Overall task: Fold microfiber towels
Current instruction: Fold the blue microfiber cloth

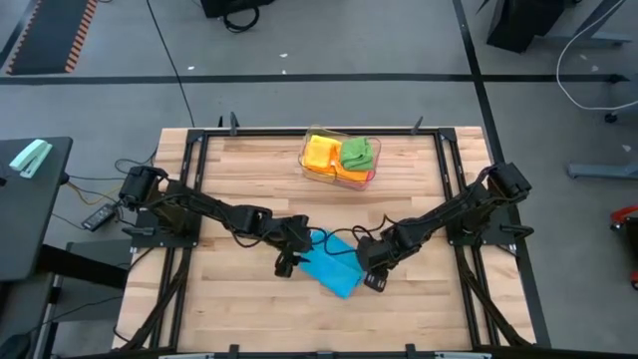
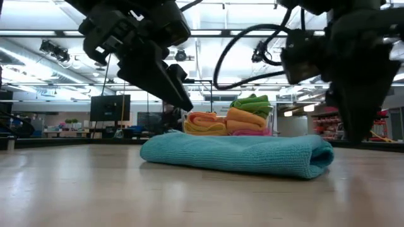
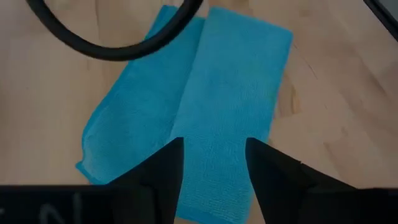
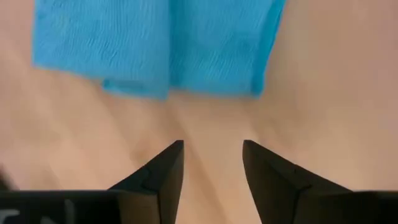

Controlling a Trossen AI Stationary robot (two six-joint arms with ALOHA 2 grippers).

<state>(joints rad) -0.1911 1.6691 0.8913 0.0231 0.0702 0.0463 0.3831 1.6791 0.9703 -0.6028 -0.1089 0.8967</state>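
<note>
A blue microfiber towel [image 1: 334,262] lies folded into a long strip on the wooden table [image 1: 249,319], its layers flat on the wood; the low view shows its thick folded end [image 2: 315,157]. My left gripper [image 3: 212,149] hovers open above the towel's left end, slanting down, clear of the cloth [image 2: 180,94]. My right gripper [image 4: 212,149] is open too, pointing down over bare wood just off the towel's right end [image 1: 374,277]. Folded yellow-orange, green and pink towels [image 1: 339,155] sit stacked in a clear tray.
The clear tray [image 1: 371,178] stands at the table's far middle, behind the blue towel. Black frame rails [image 1: 194,199] run along the table's left and right sides. Bare wood lies near the front edge [image 1: 329,324].
</note>
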